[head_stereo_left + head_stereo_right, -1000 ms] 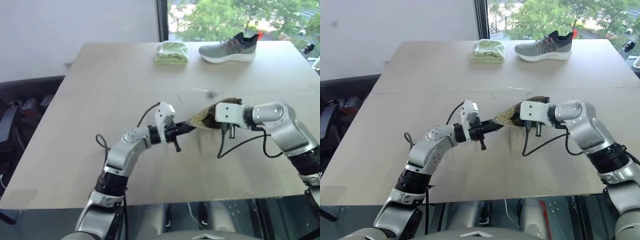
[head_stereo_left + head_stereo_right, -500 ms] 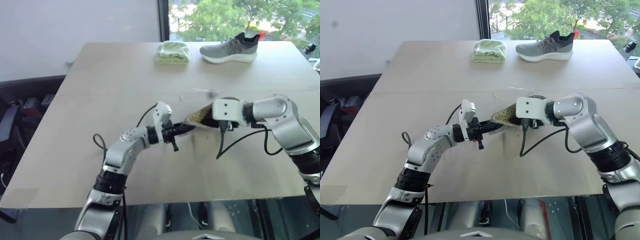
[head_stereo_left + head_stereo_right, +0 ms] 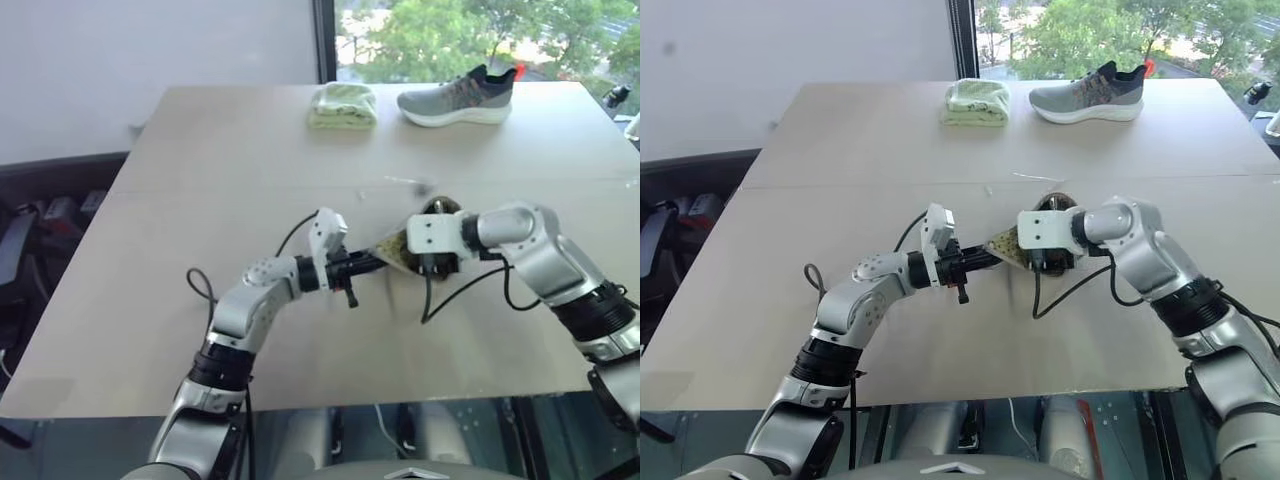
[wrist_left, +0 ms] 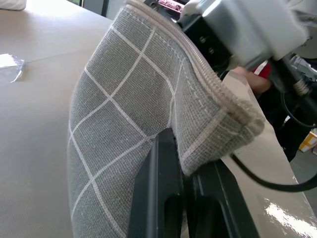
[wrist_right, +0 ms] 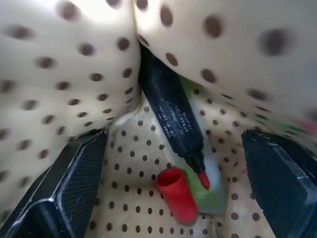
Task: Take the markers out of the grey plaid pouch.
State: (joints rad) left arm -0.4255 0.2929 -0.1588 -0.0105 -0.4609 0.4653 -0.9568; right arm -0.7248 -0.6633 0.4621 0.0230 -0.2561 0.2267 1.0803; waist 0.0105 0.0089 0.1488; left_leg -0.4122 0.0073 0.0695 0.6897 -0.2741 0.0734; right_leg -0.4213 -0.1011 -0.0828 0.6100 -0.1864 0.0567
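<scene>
Left gripper (image 4: 181,198) pinches shut on a corner of the soft grey plaid fabric pouch (image 4: 143,109), holding it above the middle of the pale wooden table (image 3: 220,180). Right gripper (image 5: 173,198) (fingers spread wide) sits inside the pouch's dotted yellowish lining, around a thin black marker (image 5: 171,116), red cap (image 5: 177,193) and green marker (image 5: 208,196)
</scene>
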